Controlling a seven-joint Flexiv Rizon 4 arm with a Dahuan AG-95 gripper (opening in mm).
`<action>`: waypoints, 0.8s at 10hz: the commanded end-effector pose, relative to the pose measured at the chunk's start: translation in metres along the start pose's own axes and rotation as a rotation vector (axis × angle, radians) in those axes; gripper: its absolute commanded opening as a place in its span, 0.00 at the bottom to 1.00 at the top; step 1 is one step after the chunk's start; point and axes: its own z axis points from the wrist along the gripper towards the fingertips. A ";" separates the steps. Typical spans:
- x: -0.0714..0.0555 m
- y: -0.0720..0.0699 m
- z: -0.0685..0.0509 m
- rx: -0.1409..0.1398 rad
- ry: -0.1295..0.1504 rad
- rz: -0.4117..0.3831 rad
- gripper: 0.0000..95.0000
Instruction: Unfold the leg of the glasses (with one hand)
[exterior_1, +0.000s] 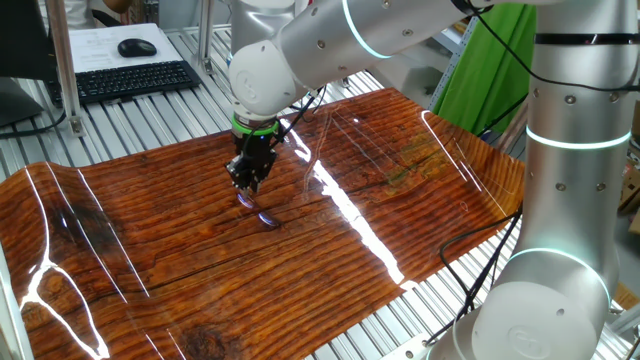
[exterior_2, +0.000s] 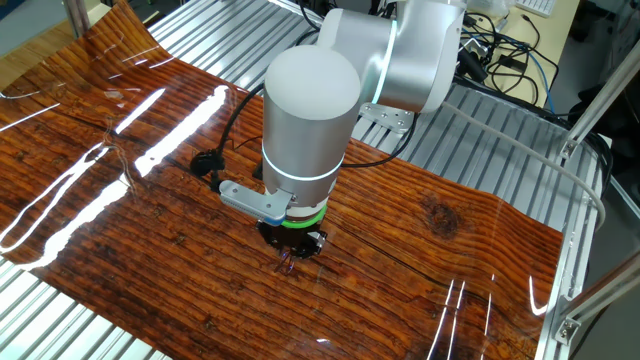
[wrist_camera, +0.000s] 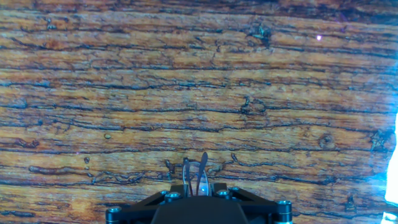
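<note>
The glasses (exterior_1: 248, 200) are small, with thin dark wire and a faintly bluish lens. They sit at my gripper's tips in the middle of the wooden table top (exterior_1: 150, 250), one part reaching down to the wood. My gripper (exterior_1: 248, 187) points straight down with its fingers close together on the glasses. In the other fixed view the gripper (exterior_2: 288, 256) is mostly hidden under the arm, and thin wire of the glasses (exterior_2: 287, 266) shows below it. In the hand view the gripper (wrist_camera: 195, 169) holds thin grey wire of the glasses (wrist_camera: 203, 185) between its thin fingers.
My silver robot arm (exterior_1: 565, 150) stands at the right edge of the table. A keyboard (exterior_1: 125, 80) and mouse (exterior_1: 137, 47) lie beyond the far left edge. A black cable and plug (exterior_2: 205, 163) hang from the arm above the wood. A metal frame (exterior_2: 590, 200) borders the table.
</note>
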 end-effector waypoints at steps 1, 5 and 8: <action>0.003 0.001 0.002 0.002 -0.006 -0.001 0.20; 0.004 0.001 0.002 0.001 -0.006 -0.002 0.20; 0.004 0.001 0.002 0.000 -0.007 -0.004 0.00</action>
